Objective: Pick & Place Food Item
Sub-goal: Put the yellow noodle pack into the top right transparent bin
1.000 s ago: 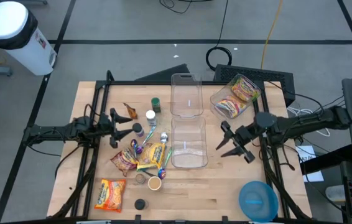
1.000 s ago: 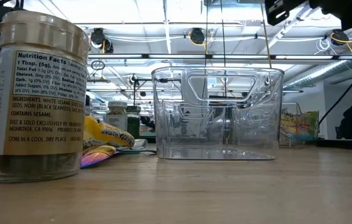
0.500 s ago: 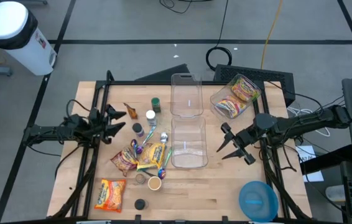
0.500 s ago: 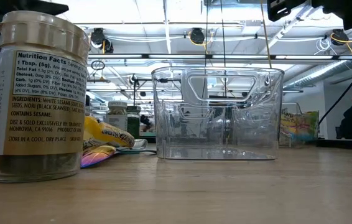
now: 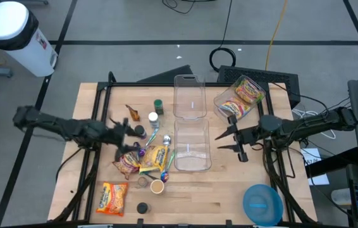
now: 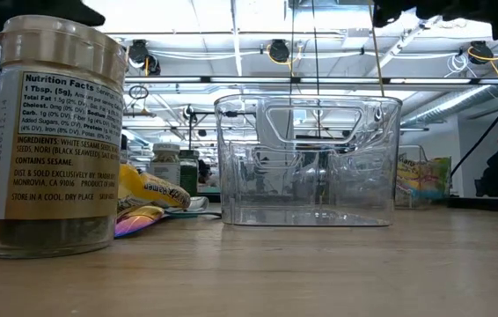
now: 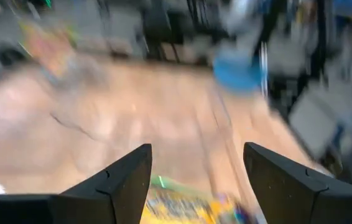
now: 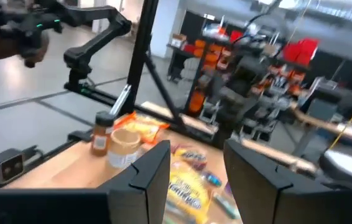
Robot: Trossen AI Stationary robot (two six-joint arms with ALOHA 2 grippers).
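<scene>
Currently bench [image 5: 229,196] crowded: clear bin [image 5: 192,147] mid-bench, snack pile [image 5: 144,158] just left of it. Left claw [image 5: 130,128] above pile, fingers wide, empty. Right claw [image 5: 228,140] beside bin, narrow, empty. Risk: descent into tight cluster catches two packets, or knocks small jars [image 5: 140,132] over; foil wrapper may slip from grip.

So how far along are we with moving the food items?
Done: the far clear bin already holds snack packets. In hand: nothing is gripped; the left gripper is open above the pile of packets, and the right gripper hangs open and empty beside the near clear bin. Left: that bin looks empty, and the pile, the jars and the orange packet remain on the table.
</scene>
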